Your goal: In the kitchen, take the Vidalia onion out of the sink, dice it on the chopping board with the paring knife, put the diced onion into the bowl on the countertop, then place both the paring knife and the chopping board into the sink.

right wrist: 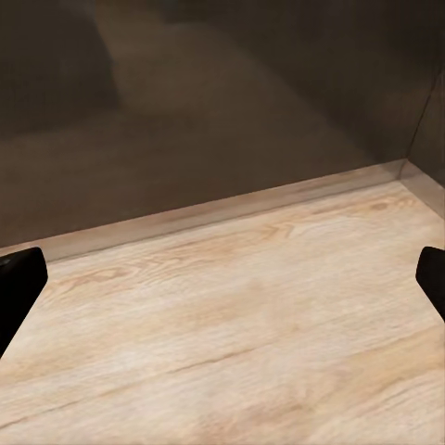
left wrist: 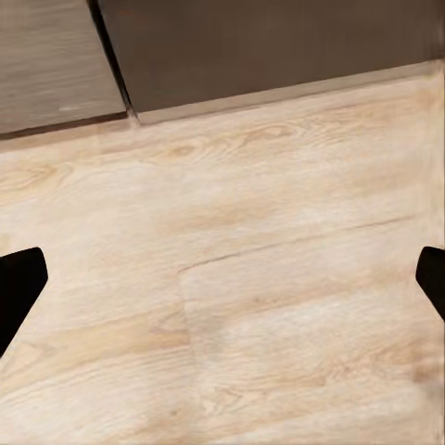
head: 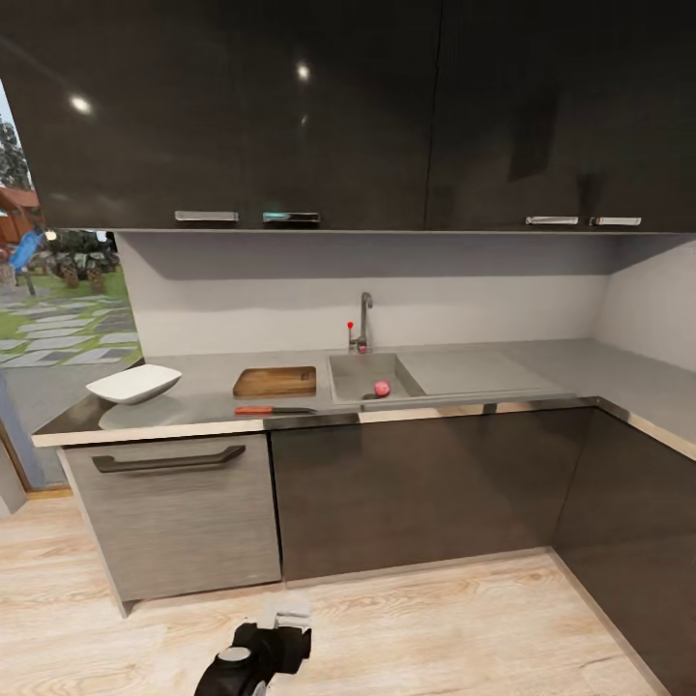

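Overall, onion lay in sink; board, knife, bowl to its left. Both grippers' fingers spread wide, empty.

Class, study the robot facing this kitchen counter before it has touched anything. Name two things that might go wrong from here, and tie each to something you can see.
1. The small orange-handled paring knife lies along the front edge of the glossy grey countertop; a clumsy reach might knock it to the floor.
2. The small round reddish onion sits in the grey steel sink basin, so it could roll away from closing fingers.
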You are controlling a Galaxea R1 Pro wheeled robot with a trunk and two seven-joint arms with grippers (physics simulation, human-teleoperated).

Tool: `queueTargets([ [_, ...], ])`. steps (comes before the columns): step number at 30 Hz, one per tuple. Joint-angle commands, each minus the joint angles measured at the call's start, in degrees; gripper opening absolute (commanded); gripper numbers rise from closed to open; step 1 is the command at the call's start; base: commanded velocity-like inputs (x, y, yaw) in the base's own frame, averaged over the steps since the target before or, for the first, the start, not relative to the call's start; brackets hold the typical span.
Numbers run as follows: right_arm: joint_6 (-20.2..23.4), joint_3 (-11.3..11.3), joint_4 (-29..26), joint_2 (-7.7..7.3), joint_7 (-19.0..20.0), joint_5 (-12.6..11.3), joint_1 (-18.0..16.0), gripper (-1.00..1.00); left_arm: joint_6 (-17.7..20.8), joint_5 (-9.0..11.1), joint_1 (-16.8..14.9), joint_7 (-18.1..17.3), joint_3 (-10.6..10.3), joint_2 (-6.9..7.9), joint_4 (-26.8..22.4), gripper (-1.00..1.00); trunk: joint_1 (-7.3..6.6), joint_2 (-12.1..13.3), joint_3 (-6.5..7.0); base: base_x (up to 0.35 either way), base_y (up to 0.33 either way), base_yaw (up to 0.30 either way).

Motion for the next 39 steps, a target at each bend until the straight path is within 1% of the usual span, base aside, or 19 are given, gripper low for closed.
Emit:
queueTargets([
  [1,-0.1,-0.1,0.0,0.01,-0.1,0.1,0.0,1.00,1.6,0.3,-0.1,0.4,-0.5,-0.06,-2.1,1.00,0.00,0.0,-0.07,0.000,0.000,0.000],
  [2,-0.1,-0.1,0.0,0.01,-0.1,0.1,0.0,1.00,4.2,0.3,-0.1,0.4,-1.5,-0.17,-5.5,1.00,0.00,0.0,-0.07,0.000,0.000,0.000],
  [3,-0.1,-0.1,0.0,0.00,-0.1,0.1,0.0,1.00,5.4,0.2,-0.2,0.5,-1.9,-0.22,-7.0,1.00,0.00,0.0,-0.07,0.000,0.000,0.000],
  [4,-0.1,-0.1,0.0,0.03,-0.1,0.1,0.0,1.00,8.4,0.2,-1.2,0.5,-3.1,-0.48,-9.8,1.00,0.00,0.0,-0.07,0.000,0.000,0.000],
  [9,-0.1,-0.1,0.0,0.00,-0.1,0.1,0.0,1.00,11.7,0.3,-7.3,0.7,-6.2,-0.94,-12.2,1.00,0.00,0.0,-0.07,0.000,0.000,0.000],
  [10,-0.1,-0.1,0.0,0.00,-0.2,0.1,0.0,1.00,14.1,0.4,-12.4,0.7,-7.0,-1.06,-12.5,1.00,0.00,0.0,-0.07,0.000,0.000,0.000],
  [13,-0.1,-0.1,0.0,0.03,-0.3,0.1,-0.1,1.00,17.0,0.6,-17.8,0.7,-7.3,-1.15,-12.4,1.00,0.00,0.0,-0.07,0.000,0.000,0.000],
  [14,-0.1,-0.1,0.0,0.06,-0.3,0.1,0.0,1.00,17.9,0.8,-22.3,0.8,-7.4,-1.18,-12.0,1.00,0.00,0.0,-0.07,0.000,0.000,0.000],
  [18,-0.1,-0.1,-0.1,0.07,-0.3,0.2,0.0,1.00,18.8,1.7,-35.0,0.8,-7.4,-1.23,-6.4,1.00,0.00,0.0,-0.07,0.000,0.000,0.000],
  [19,-0.1,-0.1,-0.1,0.07,-0.3,0.2,0.0,1.00,18.8,1.8,-36.3,0.8,-7.4,-1.26,-5.4,1.00,0.00,0.0,-0.07,0.000,0.000,0.000],
  [21,-0.1,0.0,-0.1,0.08,-0.3,0.2,0.0,1.00,18.8,2.6,-41.5,0.8,-7.4,-1.38,-0.2,1.00,0.00,0.0,-0.07,0.000,0.000,0.000],
  [22,-0.1,-0.1,-0.1,0.08,-0.3,0.2,0.0,1.00,18.8,2.9,-42.7,0.8,-7.4,-1.40,1.0,1.00,0.00,0.0,-0.07,0.000,0.000,0.000],
  [23,-0.1,0.0,-0.1,0.08,-0.3,0.2,0.0,1.00,18.8,4.4,-46.1,0.7,-7.5,-1.48,4.9,1.00,0.00,0.0,-0.07,0.000,0.000,0.000],
  [24,-0.1,0.0,-0.1,0.08,-0.3,0.2,0.0,1.00,18.8,5.0,-47.2,0.8,-7.5,-1.49,6.3,1.00,0.00,0.0,-0.07,0.000,0.000,0.000],
  [25,-0.1,0.0,-0.1,0.08,-0.3,0.2,0.0,1.00,18.7,6.3,-49.4,0.8,-7.5,-1.52,8.9,1.00,0.00,0.0,-0.07,0.000,0.000,0.000],
  [26,-0.1,-0.1,-0.1,0.08,-0.3,0.2,0.0,1.00,18.6,8.6,-54.5,0.9,-7.5,-1.53,15.9,1.00,0.00,0.0,-0.07,0.000,0.000,0.000],
  [28,-0.1,-0.1,-0.1,0.08,-0.3,0.2,0.0,1.00,18.3,9.2,-56.2,1.2,-7.5,-1.50,18.5,1.00,0.00,0.0,-0.07,0.000,0.000,0.000],
  [33,-0.1,-0.1,-0.1,0.08,-0.3,0.2,0.0,1.00,17.7,9.8,-57.6,1.4,-7.4,-1.32,18.7,1.00,0.00,0.0,-0.07,0.000,0.000,0.000],
  [39,-0.1,-0.1,-0.1,0.08,-0.3,0.2,0.0,1.00,17.8,9.9,-58.0,1.4,-7.7,-0.94,12.3,1.00,0.00,0.0,-0.07,0.000,0.000,0.000],
])
